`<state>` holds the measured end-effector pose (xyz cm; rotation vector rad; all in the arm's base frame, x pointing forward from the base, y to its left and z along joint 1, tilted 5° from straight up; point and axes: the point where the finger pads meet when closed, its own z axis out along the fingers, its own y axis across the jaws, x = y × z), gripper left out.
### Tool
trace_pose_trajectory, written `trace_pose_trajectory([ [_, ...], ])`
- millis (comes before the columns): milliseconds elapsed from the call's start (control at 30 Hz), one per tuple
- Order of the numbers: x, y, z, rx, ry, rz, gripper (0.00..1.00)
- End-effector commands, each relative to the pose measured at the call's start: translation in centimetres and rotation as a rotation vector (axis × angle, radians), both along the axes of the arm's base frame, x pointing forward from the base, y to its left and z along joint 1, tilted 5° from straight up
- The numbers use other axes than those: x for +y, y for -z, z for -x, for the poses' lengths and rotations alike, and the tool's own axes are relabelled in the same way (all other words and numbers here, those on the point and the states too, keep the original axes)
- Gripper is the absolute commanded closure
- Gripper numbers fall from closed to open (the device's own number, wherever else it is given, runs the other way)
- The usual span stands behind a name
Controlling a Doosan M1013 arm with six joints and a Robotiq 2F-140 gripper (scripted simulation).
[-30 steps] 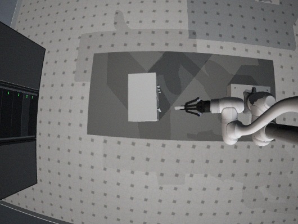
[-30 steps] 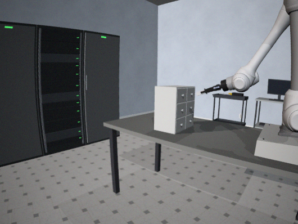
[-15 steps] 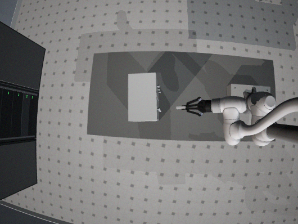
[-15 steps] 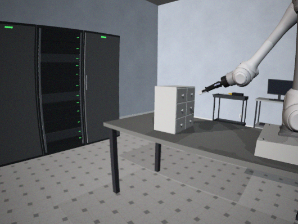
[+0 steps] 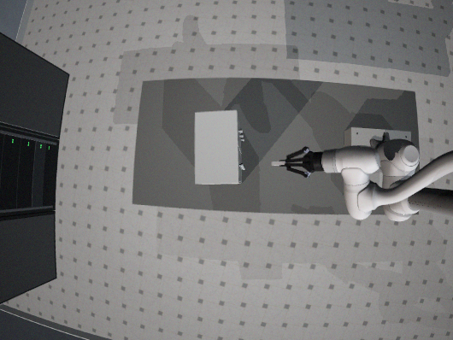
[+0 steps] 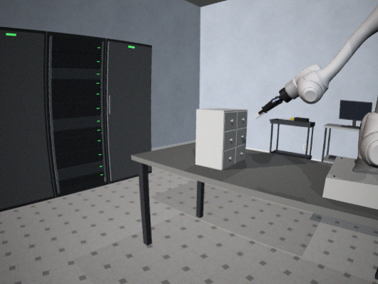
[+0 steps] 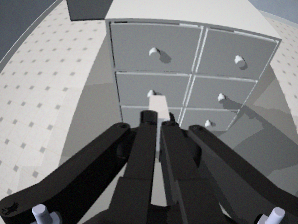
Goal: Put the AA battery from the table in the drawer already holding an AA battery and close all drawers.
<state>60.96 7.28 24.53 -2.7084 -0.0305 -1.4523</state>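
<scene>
The small white chest [image 5: 215,146] stands on the dark table [image 5: 273,145]. It also shows in the side view [image 6: 221,138] and the wrist view [image 7: 193,70]. Its front has two columns of three grey drawers with knobs, and all look pushed in. My gripper [image 5: 277,163] [image 6: 257,115] is shut, with the pale AA battery held between its fingertips. It hangs in the air in front of the chest's drawer face, about level with the top row, and clear of it. The wrist view shows the fingertips [image 7: 157,106] pointing at the drawer fronts. I see no other AA battery in any view.
My arm's pedestal [image 6: 347,185] stands on the table's right end. Dark server racks [image 6: 71,107] line the far wall beyond the chest. Two small side tables [image 6: 292,123] stand against the back wall, off the work table.
</scene>
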Motion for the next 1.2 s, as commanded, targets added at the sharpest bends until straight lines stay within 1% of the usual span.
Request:
trace_pose_trajectory([
  [0,0.1,-0.1,0.1,0.022,-0.029,-0.018,1.0],
  [333,-0.1,-0.5,0.5,0.068,-0.03,-0.014,1.0],
  [467,-0.1,-0.8,0.8,0.104,-0.033,-0.012,1.0],
  [533,-0.1,-1.0,1.1,0.137,-0.034,-0.01,1.0],
  [600,-0.1,-1.0,1.1,0.137,-0.034,-0.01,1.0],
  [633,-0.3,-1.2,1.3,0.159,-0.033,-0.007,1.0],
  [667,-0.3,-1.5,1.6,0.199,-0.036,-0.005,1.0],
  [800,-0.6,-3.1,3.4,0.404,-0.047,0.008,1.0],
  [933,-0.8,-4.6,5.0,0.539,-0.036,0.03,1.0],
  [1100,-1.0,-6.0,6.6,0.75,-0.06,0.036,1.0],
  [1167,-1.0,-6.0,6.6,0.75,-0.06,0.036,1.0],
])
